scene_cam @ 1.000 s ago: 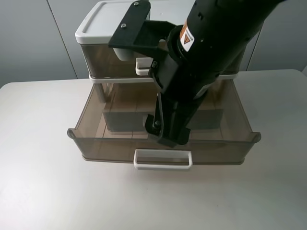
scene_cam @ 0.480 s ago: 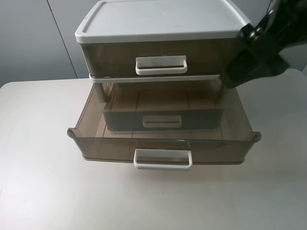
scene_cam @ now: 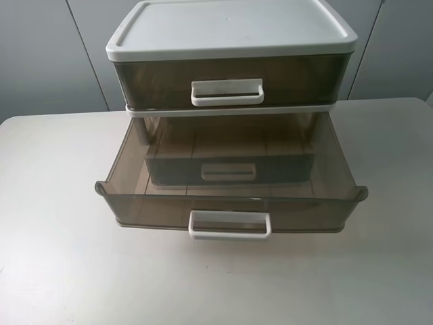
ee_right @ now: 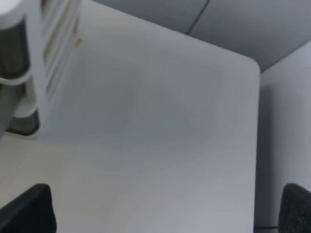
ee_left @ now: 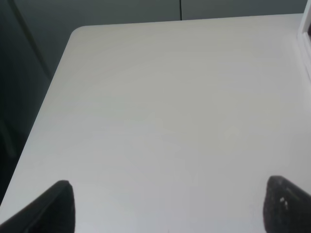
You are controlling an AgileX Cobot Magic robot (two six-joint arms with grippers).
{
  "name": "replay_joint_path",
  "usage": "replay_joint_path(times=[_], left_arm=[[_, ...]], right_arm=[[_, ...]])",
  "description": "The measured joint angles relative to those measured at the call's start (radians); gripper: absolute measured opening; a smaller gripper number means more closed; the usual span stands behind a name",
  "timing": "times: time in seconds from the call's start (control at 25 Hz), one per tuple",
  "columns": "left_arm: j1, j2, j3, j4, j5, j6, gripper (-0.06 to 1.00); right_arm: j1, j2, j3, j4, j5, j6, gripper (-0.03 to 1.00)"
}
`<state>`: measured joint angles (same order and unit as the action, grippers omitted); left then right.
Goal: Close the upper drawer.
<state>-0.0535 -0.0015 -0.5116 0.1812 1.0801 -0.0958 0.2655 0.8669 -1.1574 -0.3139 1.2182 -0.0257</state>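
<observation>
The upper drawer [scene_cam: 230,80] is smoky-brown with a white loop handle [scene_cam: 227,92]. It sits pushed in, flush under the white lid [scene_cam: 230,27] of the unit. Neither arm shows in the exterior high view. In the left wrist view my left gripper [ee_left: 170,208] is open and empty over bare table, with only its dark fingertips [ee_left: 56,208] showing. In the right wrist view my right gripper [ee_right: 161,211] is open and empty, its fingertips [ee_right: 29,211] wide apart, off to the side of the unit [ee_right: 41,73].
The lower drawer [scene_cam: 230,210] is pulled far out toward the table's front, and its white handle [scene_cam: 230,225] sticks out. The white table [scene_cam: 61,271] surrounds the unit. Grey wall panels stand behind. A sliver of the unit [ee_left: 306,34] shows in the left wrist view.
The black right arm that hung in front of the unit has drawn back to the right and left the exterior high view. The drawers have not moved.
</observation>
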Motion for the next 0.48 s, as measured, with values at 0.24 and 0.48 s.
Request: replay_joint_path(times=[0.24, 0.48], left_arm=[[0.000, 0.000, 0.000, 0.000, 0.000, 0.000, 0.74], [0.000, 0.000, 0.000, 0.000, 0.000, 0.000, 0.74]], right_arm=[[-0.144, -0.244, 0.193, 0.076, 0.000, 0.060, 0.70], [-0.293, -0.567, 0.444, 0.183, -0.076, 0.084, 0.70]])
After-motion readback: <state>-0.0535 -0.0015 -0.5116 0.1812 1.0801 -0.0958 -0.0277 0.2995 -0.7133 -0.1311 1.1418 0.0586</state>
